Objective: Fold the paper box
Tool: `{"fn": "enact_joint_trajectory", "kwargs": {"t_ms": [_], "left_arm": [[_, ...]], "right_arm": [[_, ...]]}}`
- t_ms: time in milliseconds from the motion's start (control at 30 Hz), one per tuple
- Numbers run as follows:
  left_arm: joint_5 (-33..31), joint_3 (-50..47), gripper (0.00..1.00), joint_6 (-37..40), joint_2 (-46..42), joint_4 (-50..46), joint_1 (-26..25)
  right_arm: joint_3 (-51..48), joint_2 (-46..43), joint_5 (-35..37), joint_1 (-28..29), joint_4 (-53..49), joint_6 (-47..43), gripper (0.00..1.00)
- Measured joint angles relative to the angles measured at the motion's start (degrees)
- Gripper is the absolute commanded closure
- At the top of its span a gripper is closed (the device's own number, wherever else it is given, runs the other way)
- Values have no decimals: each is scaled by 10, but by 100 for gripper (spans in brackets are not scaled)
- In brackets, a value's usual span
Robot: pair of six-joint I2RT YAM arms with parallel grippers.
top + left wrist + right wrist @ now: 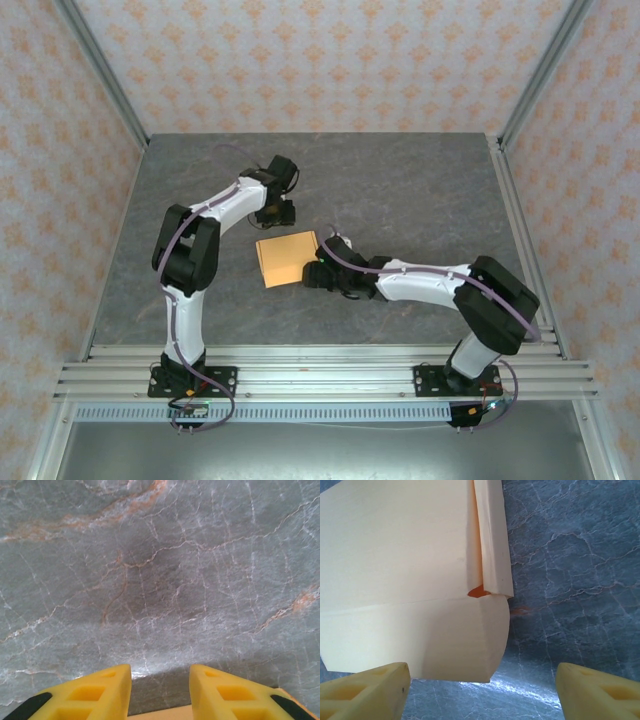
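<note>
Toward the far edge of the desk (420,190), a little left of its middle: left hand (275,212) (160,672) pointed down at the grey marbled top, yellow fingers (107,685) parted by a narrow gap. Bare desk seen through that gap and nothing gripped, so open, though not wide. At the bottom of the left wrist view, between the fingers, a thin strip of tan card. Just nearer than that hand, about the middle of the desk and well away from every edge: paper box (287,258) (160,714) (400,570), lying as a small compact rectangle, slightly turned against the desk's edges. Seen close from the right wrist, pale plain card with a crease across it, a narrow side flap (492,540) folded over along the right side, a rounded corner below, and a small orange opening where flap and crease meet. Just beside the box's right edge, reaching in from the desk's right side: right hand (322,272) (482,675), fingers spread wide, gripping nothing, the near edge of the box lying just ahead of them; contact with the card impossible to tell.
</note>
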Motion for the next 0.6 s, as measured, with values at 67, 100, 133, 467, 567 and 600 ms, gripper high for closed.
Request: {"fn": "enact_joint_trajectory", "kwargs": {"t_ms": [67, 100, 133, 467, 567, 600], "left_arm": [[0, 4, 67, 0, 3, 0, 0], [0, 5, 67, 0, 4, 0, 0], [0, 6, 67, 0, 6, 0, 0], [4, 7, 70, 0, 29, -5, 0], [7, 7, 71, 0, 34, -5, 0], [10, 7, 72, 0, 35, -5, 0]], "right_arm": [[1, 1, 0, -2, 0, 0, 24], [2, 3, 0, -2, 0, 0, 24], [3, 5, 0, -3, 0, 0, 24], [6, 29, -2, -3, 0, 0, 24], [9, 32, -2, -3, 0, 0, 24], [11, 34, -2, -3, 0, -1, 24]]}}
